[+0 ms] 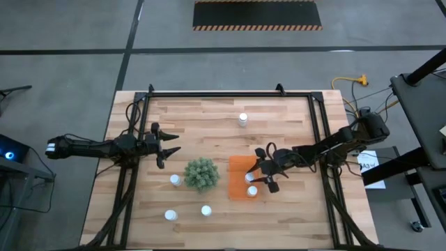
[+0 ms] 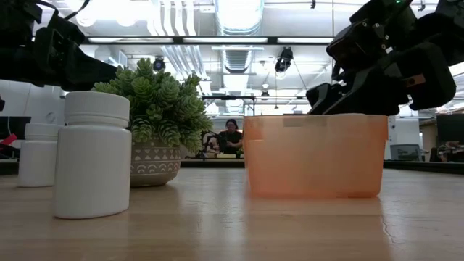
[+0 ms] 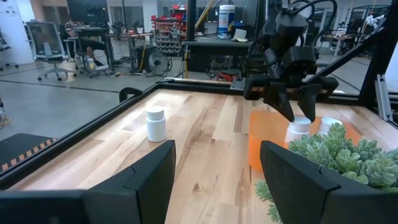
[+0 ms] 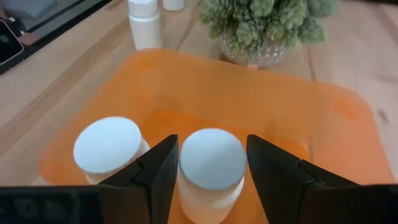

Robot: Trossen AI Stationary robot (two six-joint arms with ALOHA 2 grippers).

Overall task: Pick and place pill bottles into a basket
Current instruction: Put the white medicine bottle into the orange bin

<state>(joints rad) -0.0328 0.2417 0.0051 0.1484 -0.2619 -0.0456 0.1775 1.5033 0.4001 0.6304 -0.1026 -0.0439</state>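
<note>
The basket [image 1: 240, 167] was bright orange, the pill bottles [image 4: 210, 163] plain white with white caps. The plant [image 2: 156, 101] was green in a grey pot [image 2: 154, 163] with a white triangle pattern. The table [image 1: 209, 118] was light wood.

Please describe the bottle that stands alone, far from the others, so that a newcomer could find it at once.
Start at the orange basket near the middle of the wooden table, beside the green plant. From there go toward the table's far edge: one white pill bottle stands upright on bare wood. Unlike the other bottles, it has nothing near it, and no gripper is close to it.
</note>
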